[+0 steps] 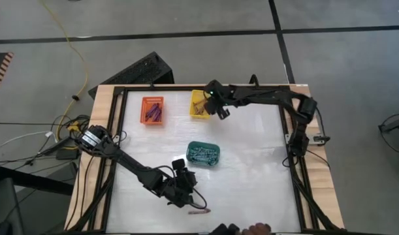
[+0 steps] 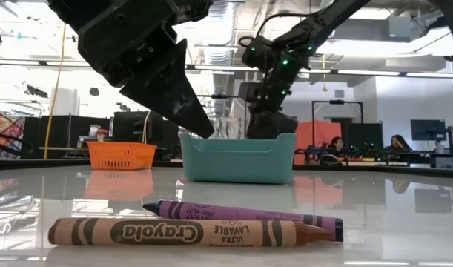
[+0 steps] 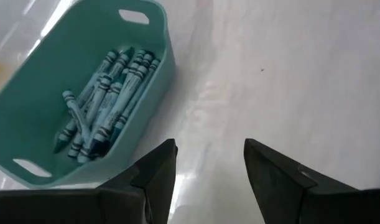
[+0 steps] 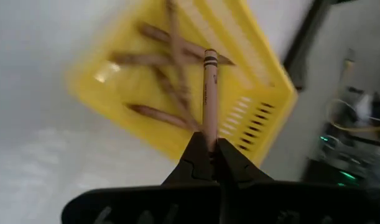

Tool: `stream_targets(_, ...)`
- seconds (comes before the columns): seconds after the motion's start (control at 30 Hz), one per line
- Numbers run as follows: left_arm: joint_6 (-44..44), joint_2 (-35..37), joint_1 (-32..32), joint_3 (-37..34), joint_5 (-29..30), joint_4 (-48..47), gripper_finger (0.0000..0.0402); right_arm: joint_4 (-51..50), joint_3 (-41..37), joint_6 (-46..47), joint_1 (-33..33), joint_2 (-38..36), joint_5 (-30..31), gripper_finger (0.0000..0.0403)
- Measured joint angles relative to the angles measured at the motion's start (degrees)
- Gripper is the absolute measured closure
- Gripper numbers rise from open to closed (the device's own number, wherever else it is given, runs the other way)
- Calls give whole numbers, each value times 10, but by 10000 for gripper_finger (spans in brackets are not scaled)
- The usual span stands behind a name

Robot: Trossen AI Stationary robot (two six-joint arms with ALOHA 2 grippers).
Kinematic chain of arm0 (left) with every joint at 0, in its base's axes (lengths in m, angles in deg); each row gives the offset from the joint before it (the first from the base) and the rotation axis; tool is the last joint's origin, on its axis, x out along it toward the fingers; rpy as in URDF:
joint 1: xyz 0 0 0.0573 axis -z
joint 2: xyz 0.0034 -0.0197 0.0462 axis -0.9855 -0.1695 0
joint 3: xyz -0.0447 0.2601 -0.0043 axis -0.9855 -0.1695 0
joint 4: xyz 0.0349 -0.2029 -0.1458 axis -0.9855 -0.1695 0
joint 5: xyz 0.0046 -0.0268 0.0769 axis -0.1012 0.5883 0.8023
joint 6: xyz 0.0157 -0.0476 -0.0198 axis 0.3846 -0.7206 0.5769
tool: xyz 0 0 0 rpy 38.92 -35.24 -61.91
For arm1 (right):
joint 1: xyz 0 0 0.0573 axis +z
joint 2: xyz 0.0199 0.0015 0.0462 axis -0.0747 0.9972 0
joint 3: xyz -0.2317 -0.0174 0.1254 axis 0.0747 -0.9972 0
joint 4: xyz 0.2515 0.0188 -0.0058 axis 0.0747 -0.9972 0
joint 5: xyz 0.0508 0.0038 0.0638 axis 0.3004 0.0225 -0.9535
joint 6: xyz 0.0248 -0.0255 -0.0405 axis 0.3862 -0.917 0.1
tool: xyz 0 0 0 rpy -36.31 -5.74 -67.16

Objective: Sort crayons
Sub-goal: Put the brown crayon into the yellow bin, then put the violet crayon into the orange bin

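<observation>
1. Two paper-wrapped wax crayons, one brown (image 2: 189,232) and one purple (image 2: 245,213), lie touching on the glossy white counter (image 2: 404,215), nearest the low camera.
2. The left pincer (image 3: 208,171) hovers released beside the smooth teal plastic basket (image 3: 149,74) of teal crayons (image 3: 106,99).
3. Only the right wrist view shows the right pincer (image 4: 211,152) clenched on a brown crayon (image 4: 209,93) over the slotted yellow basket (image 4: 264,115).

- An orange basket (image 1: 153,110) sits at the far left of the white table (image 1: 251,163).
- A yellow basket (image 1: 198,104) stands just beside it, to its right.
- A teal basket (image 1: 203,154) rests near the table's middle, well apart from the other two.
- A yellow cable (image 1: 70,49) trails across the grey floor (image 1: 343,65) beyond the table.
- In the low view, people (image 2: 336,147) sit at desks in the room behind.
</observation>
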Motion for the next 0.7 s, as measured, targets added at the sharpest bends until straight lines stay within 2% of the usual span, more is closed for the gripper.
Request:
stream_targets(0.07,-8,0,2,0,0,-1,223,3,22,-19,-2,19,29,403)
stream_targets(0.23,-10,0,3,0,0,-2,223,-8,77,-69,-1,62,56,398)
stream_targets(0.43,-22,0,4,0,-3,-16,223,-90,132,-111,14,96,105,382)
stream_targets(0.7,-24,0,11,0,-3,-27,223,-97,144,-95,14,98,115,309)
